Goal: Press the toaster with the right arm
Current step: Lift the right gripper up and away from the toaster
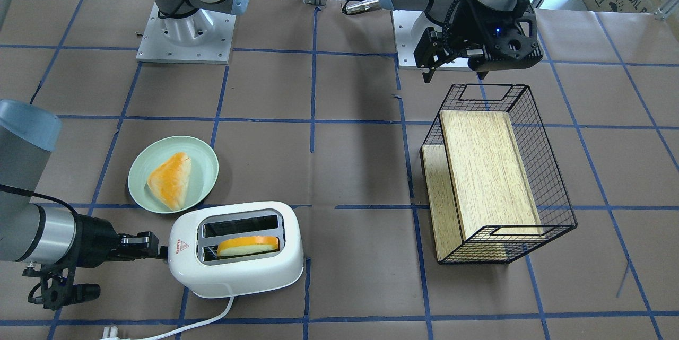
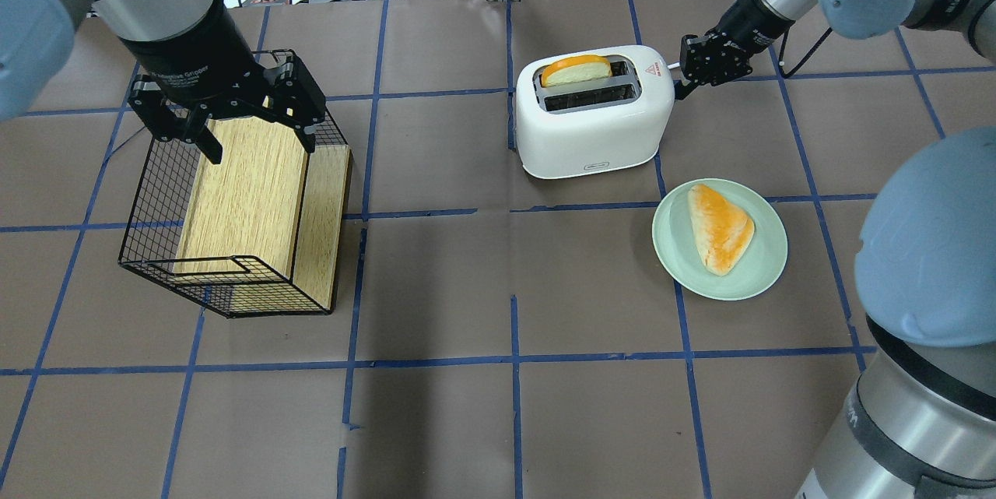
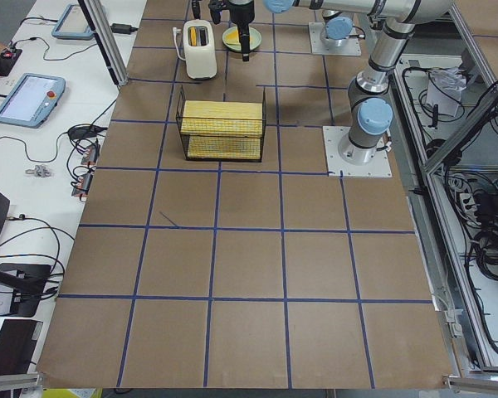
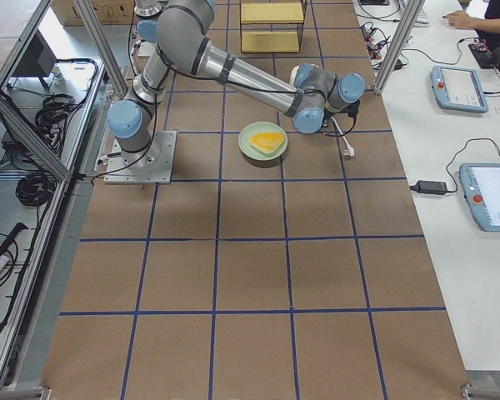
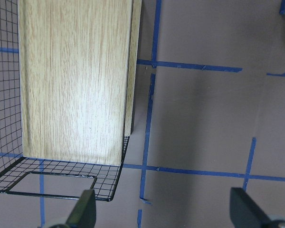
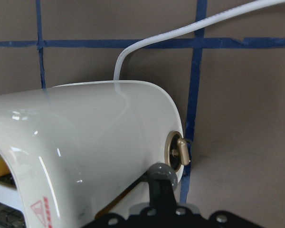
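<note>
Brown taped table (image 3: 249,274), white side benches (image 4: 475,275)

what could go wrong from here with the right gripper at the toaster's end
1. The right gripper meets the toaster end-on, so a sideways push may just slide it across the paper.
2. In the right wrist view the fingertip sits close beside the knob and could catch on it.
3. The plate lies close by; a shifted toaster might nudge it.

Opposing front and overhead views share toaster (image 1: 238,271), wrist cameras close
</note>
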Available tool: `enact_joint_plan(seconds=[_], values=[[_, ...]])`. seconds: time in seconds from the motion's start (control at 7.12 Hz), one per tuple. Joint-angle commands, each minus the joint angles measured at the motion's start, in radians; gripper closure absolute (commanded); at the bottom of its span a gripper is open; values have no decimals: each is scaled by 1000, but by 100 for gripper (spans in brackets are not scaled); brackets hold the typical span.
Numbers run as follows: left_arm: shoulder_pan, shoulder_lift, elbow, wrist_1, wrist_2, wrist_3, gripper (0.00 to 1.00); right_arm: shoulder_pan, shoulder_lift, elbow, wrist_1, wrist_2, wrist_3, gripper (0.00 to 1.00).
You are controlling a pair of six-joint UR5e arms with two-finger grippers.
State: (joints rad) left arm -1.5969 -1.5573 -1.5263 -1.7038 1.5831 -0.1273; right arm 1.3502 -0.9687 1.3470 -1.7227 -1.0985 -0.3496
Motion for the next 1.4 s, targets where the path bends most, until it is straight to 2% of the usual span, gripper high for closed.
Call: enact_joint_plan(seconds=[0.0, 0.56, 0.7, 0.84, 0.98, 1.26], values=[[0, 0, 0, 0, 0, 0, 0, 0, 8, 1, 0, 0, 0, 97], [0, 0, 0, 0, 0, 0, 0, 0, 15, -5, -1, -4, 1, 97], [0, 0, 0, 1, 0, 0, 0, 6, -2, -18, -3, -21, 33, 91], [0, -1, 0, 0, 0, 0, 0, 15, -43, -34, -3, -118, 56, 40], [0, 0, 0, 0, 0, 0, 0, 45, -109, -52, -2, -209, 57, 0], [0, -1, 0, 0, 0, 0, 0, 150, -166, -65, -9, -462, 43, 0]])
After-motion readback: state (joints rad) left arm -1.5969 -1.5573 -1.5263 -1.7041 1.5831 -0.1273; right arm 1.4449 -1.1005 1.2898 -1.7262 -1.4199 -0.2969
